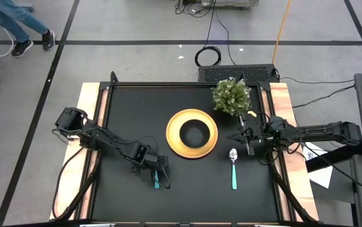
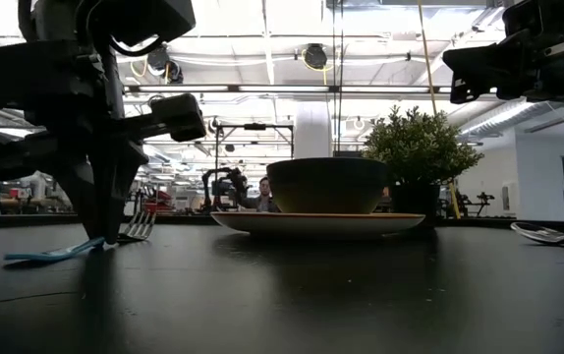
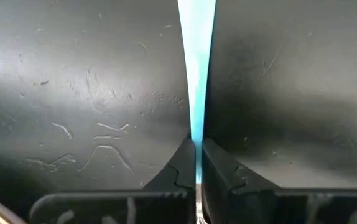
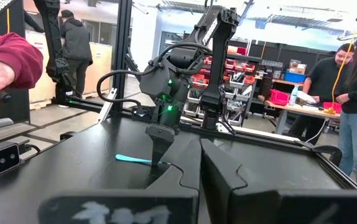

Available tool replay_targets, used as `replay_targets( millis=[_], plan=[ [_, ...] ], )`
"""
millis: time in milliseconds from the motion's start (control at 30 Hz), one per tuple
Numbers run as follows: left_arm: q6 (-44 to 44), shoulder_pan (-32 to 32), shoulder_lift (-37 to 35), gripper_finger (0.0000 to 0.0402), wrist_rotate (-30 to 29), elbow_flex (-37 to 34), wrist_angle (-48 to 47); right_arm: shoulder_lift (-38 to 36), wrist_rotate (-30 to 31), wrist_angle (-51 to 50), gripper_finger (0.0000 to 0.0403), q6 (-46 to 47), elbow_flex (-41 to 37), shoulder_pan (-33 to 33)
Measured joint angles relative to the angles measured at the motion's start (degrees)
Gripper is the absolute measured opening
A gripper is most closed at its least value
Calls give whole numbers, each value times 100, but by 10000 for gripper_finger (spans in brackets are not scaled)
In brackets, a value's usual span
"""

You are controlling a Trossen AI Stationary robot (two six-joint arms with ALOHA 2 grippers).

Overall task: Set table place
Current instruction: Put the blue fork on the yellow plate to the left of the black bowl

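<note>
The yellow plate point(image 1: 176, 140) lies mid-table with the black bowl point(image 1: 193, 133) standing in it. The spoon point(image 1: 233, 167) lies flat on the table to the plate's right, its teal handle toward the near edge. My left gripper point(image 1: 157, 170) is down at the table to the plate's near left, shut on the fork point(image 2: 137, 229). My right gripper point(image 1: 246, 140) hovers shut and empty to the plate's right, on the near side of the plant, above the spoon's bowl end. My left gripper pinches the fork's teal handle point(image 3: 196, 134) between its two fingers point(image 3: 181, 167), toward the tine end. The fingers come from above, pointing down, across the handle. The handle's free end point(image 2: 28, 257) rests on the table and the tines sit slightly raised.
A bushy green potted plant point(image 1: 231, 96) stands at the far right behind the plate. Light wooden strips point(image 1: 87, 113) run along the table's left and right sides. People stand in the room beyond the table.
</note>
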Motion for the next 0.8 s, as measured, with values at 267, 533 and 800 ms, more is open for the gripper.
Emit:
replay_targets(
  millis=[267,533,800],
  plan=[
    [-85,-28,2,5,-388,186,-439,0,0,2,0,-2,0,0],
    [-322,-90,1,5,-367,923,-1095,0,0,0,0,-11,0,0],
    [-291,-131,-4,5,-188,1294,-1320,-2,0,0,0,-2,0,0]
  ],
)
